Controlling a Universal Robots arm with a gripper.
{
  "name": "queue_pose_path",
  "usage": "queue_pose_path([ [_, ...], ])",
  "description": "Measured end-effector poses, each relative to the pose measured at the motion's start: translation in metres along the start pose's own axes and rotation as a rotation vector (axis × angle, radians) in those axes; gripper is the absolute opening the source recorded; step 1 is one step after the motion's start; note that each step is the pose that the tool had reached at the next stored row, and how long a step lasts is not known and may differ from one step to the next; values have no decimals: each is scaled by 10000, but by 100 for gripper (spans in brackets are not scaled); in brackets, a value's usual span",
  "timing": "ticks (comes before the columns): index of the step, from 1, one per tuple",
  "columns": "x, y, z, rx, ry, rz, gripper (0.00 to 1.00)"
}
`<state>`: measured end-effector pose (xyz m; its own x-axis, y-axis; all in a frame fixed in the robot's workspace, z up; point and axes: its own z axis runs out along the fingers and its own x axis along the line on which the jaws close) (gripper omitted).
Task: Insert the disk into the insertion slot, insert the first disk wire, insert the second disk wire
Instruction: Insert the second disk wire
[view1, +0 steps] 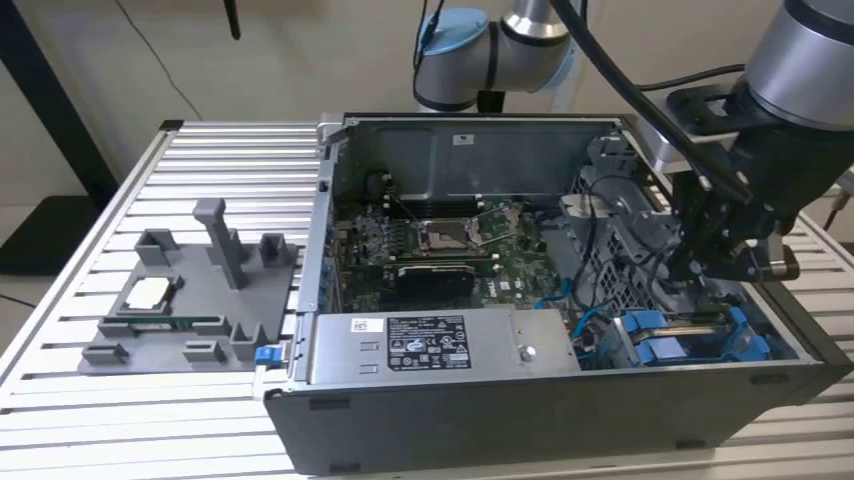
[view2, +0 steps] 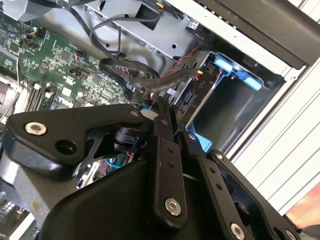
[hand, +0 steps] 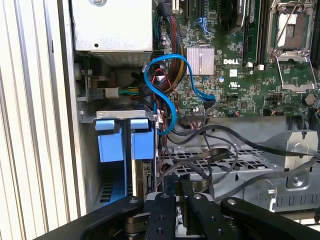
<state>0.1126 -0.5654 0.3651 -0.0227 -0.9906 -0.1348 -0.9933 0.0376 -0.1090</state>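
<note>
The disk sits edge-up in its blue carrier (hand: 142, 142) inside the insertion slot of the dark grey drive cage (hand: 240, 172), at the case's near corner on the exterior view's right (view1: 663, 345). A second blue carrier (hand: 110, 141) stands beside it. My gripper (view1: 703, 272) hangs just above the cage's inner side. In both wrist views its black fingers (view2: 161, 130) are pressed close together, and the gripper (hand: 179, 184) is shut on a black disk wire (view2: 131, 89) at the disk's end. A blue data wire (hand: 165, 92) loops from the motherboard towards the carriers.
The open computer case (view1: 534, 420) lies on a slatted aluminium table (view1: 147, 400). A grey labelled power-supply box (view1: 427, 345) fills the near side and the motherboard (view1: 441, 240) lies behind it. A grey parts fixture (view1: 187, 300) stands at the exterior view's left. Loose black cables (hand: 225, 140) cross the cage.
</note>
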Motion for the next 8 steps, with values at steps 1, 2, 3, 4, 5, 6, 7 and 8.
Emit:
queue_pose_path([
  [1, 1, 0, 4, 0, 9, -1, 16],
  [2, 1, 1, 9, 0, 18, -2, 16],
  [3, 2, 2, 16, 1, 23, -2, 16],
  [4, 3, 3, 21, 1, 26, -3, 16],
  [5, 3, 2, 22, 1, 25, -3, 16],
  [6, 3, 2, 21, 0, 27, -3, 16],
  [7, 3, 3, 22, 0, 27, -3, 16],
  [8, 4, 3, 24, 1, 26, -3, 16],
])
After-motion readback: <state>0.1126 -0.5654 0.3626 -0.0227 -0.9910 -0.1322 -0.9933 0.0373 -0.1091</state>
